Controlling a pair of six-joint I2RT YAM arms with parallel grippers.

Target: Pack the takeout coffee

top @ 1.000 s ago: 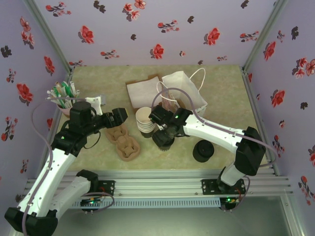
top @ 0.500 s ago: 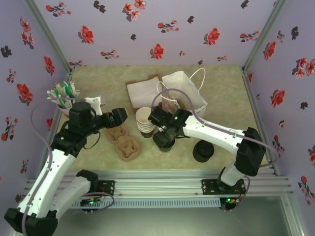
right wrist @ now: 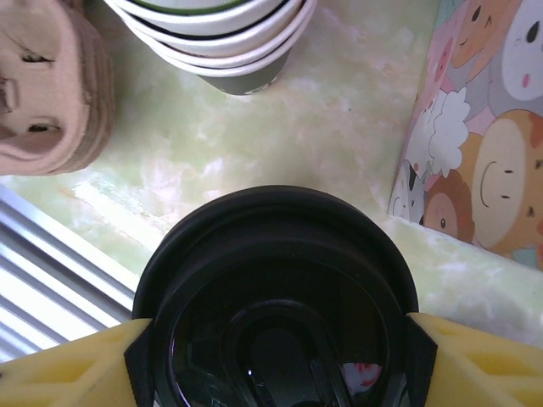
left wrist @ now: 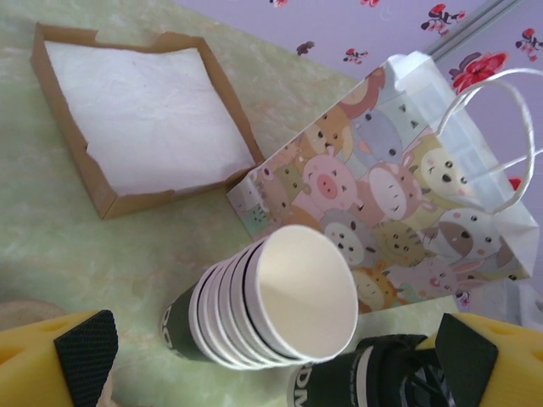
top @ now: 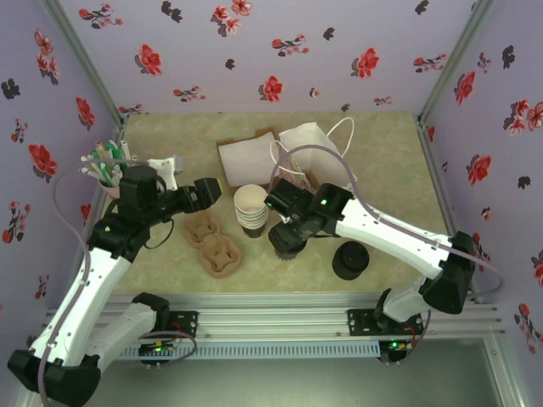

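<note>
The takeout coffee [top: 288, 241], a dark cup with a round black lid [right wrist: 276, 305], is just in front of the stack of lidless cups [top: 249, 209]. My right gripper [top: 291, 231] is shut on it, with a yellow finger [right wrist: 76, 365] pressed on each side of the lid. The cup's dark side [left wrist: 339, 383] also shows low in the left wrist view. My left gripper [top: 209, 192] hangs open to the left of the stack [left wrist: 280, 305], holding nothing.
An open cartoon-animal paper bag [top: 321, 159] stands just behind the coffee. Brown pulp cup carriers [top: 212, 244] lie to the left, a pile of black lids [top: 349, 260] to the right. A napkin box [top: 246, 153] and a cup of stirrers [top: 107, 168] sit further back.
The right arm's elbow has swung out to the right, and its gripper has shifted slightly right with the coffee. The left gripper has moved a little back and up.
</note>
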